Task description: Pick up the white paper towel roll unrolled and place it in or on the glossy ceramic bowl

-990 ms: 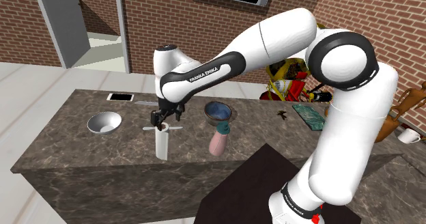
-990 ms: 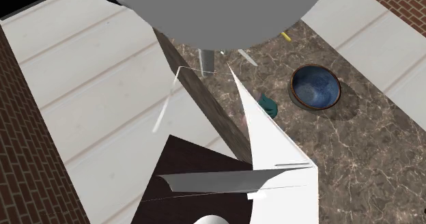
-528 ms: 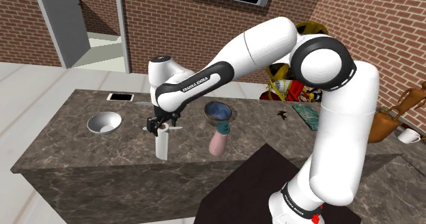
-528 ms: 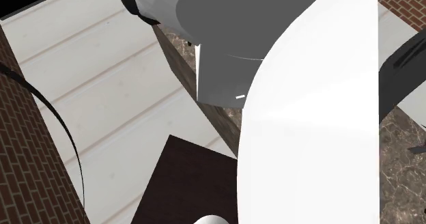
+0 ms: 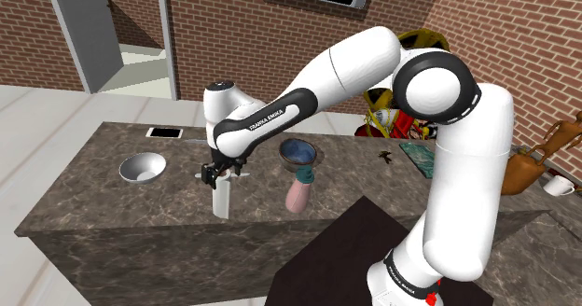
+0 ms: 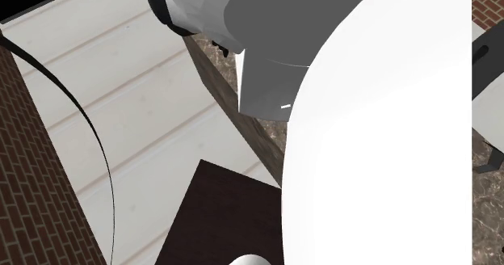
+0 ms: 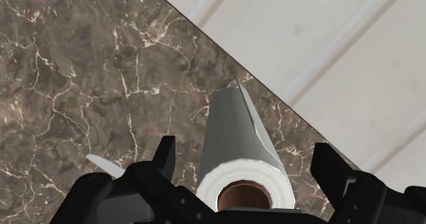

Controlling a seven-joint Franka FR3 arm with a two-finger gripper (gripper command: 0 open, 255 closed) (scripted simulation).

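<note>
Gripper (image 7: pixel 247 160) is hovering over the upright paper towel roll (image 7: pixel 235 130), fingers spread wide and straddling its top without touching, apparently lining up a side clasp. The roll is standing near the marble counter (image 7: pixel 102 86) edge, apart from the blue bowl (image 5: pixel 298 152).

shoulder: beside stand (image 5: pixel 328 265), down over counter (image 5: pixel 112 211) | second exterior: overhead, against arm (image 6: pixel 371 142) | wrist: down, near counter | shared: counter

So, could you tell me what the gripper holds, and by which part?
Nothing: the open fingers straddle the paper towel roll without touching it.
</note>
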